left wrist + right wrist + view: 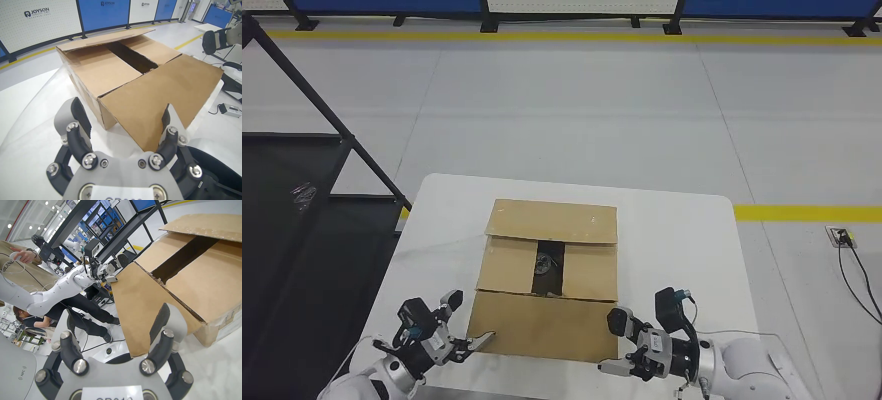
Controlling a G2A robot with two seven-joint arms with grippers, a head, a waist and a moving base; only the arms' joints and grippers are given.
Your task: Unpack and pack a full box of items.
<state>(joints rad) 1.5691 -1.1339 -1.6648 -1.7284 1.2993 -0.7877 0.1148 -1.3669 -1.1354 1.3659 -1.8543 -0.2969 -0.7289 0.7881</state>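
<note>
Both released, left end effector point(122, 104) and right end effector point(117, 315) straddle the near flap point(542, 325); the box point(552, 260) sits central on the surface point(672, 230). Uneven pulling could tear that flap or drag the box.

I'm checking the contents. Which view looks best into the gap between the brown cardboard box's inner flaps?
The top view: it looks straight down into the gap, where a greyish item shows. Both wrist views see the gap slantwise, only as a dark slot.
</note>
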